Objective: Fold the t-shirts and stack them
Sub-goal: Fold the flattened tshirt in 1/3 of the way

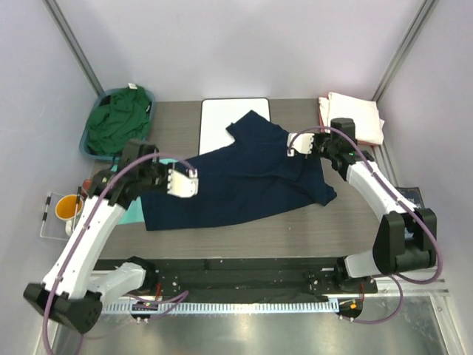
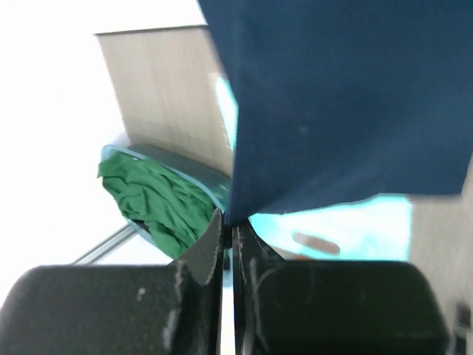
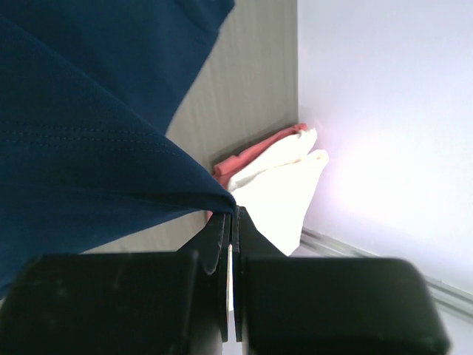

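– Where's the navy shirt (image 1: 244, 181)?
– Mid-frame, partly spread on the counter (image 1: 325, 222). Your left hand (image 1: 194, 180) and right hand (image 1: 293, 150) each pinch an edge. Keep it taut; move both together.

Overhead view: light was even and diffuse, with soft shadows on the table (image 1: 332, 222) and a sheen on the metal shelf (image 1: 244, 333). Left wrist view: the wall (image 2: 44, 111) was blown out to white; the table was blurred. Right wrist view: glare whitened the wall; the navy t-shirt (image 3: 74, 148) showed sharp stitching.
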Motion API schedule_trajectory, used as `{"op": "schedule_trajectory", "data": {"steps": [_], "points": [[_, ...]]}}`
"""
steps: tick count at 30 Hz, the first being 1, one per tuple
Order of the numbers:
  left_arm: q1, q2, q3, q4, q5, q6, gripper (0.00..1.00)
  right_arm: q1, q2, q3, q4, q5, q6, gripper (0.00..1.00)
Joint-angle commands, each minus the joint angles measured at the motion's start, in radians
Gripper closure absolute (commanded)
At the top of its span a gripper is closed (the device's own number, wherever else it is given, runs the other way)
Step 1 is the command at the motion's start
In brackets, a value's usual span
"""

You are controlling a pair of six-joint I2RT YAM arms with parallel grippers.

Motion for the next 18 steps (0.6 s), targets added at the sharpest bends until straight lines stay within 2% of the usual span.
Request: {"op": "schedule_trajectory", "data": {"steps": [1, 2, 3, 4, 6, 7, 8, 9, 10, 12, 13, 14, 15, 17, 18], "points": [[-0.008, 0.295, 0.169, 0.25, -0.019, -0.174, 1.0, 0.0, 0.168, 0.14, 0.222, 0.048, -0.006, 0.99], [-0.02, 0.362, 0.212, 0.307, -0.062, -0.184, 1.0, -0.001, 0.216, 0.178, 0.327, 0.078, -0.009, 0.99], [-0.026, 0.451, 0.273, 0.361, -0.161, -0.188, 1.0, -0.006, 0.267, 0.229, 0.363, 0.097, -0.009, 0.99], [-0.033, 0.607, 0.446, 0.372, -0.196, -0.196, 1.0, -0.009, 0.381, 0.37, 0.391, 0.116, -0.002, 0.99], [-0.048, 0.776, 0.679, 0.373, -0.301, -0.237, 1.0, -0.015, 0.492, 0.55, 0.477, 0.199, 0.06, 0.99], [-0.056, 0.845, 0.937, 0.389, -0.331, -0.248, 1.0, -0.019, 0.541, 0.735, 0.503, 0.227, 0.064, 0.99], [-0.068, 0.992, 1.072, 0.415, -0.371, -0.248, 1.0, -0.021, 0.634, 0.828, 0.572, 0.239, 0.054, 0.99], [-0.077, 1.052, 1.199, 0.465, -0.444, -0.222, 1.0, -0.026, 0.672, 1.002, 0.607, 0.308, 0.042, 0.99], [-0.085, 1.112, 1.383, 0.639, -0.487, -0.167, 1.0, -0.029, 0.705, 1.09, 0.639, 0.324, 0.032, 0.99], [-0.103, 1.18, 1.423, 0.988, -0.511, 0.099, 0.99, -0.029, 0.776, 1.324, 0.706, 0.362, 0.012, 0.99], [-0.105, 1.179, 1.348, 1.181, -0.438, 0.185, 1.0, -0.029, 0.782, 1.381, 0.715, 0.371, 0.011, 0.99], [-0.103, 1.176, 1.32, 1.499, -0.384, 0.256, 0.99, -0.029, 0.775, 1.413, 0.759, 0.376, 0.005, 0.99], [-0.105, 1.165, 1.299, 1.6, -0.321, 0.352, 0.99, -0.029, 0.726, 1.409, 0.802, 0.379, -0.015, 0.99], [-0.112, 1.145, 1.263, 1.822, -0.209, 0.381, 1.0, -0.03, 0.646, 1.346, 0.92, 0.379, -0.029, 0.99], [-0.114, 1.112, 1.245, 1.881, -0.189, 0.388, 1.0, -0.029, 0.531, 1.291, 0.942, 0.379, -0.028, 0.99]]}}
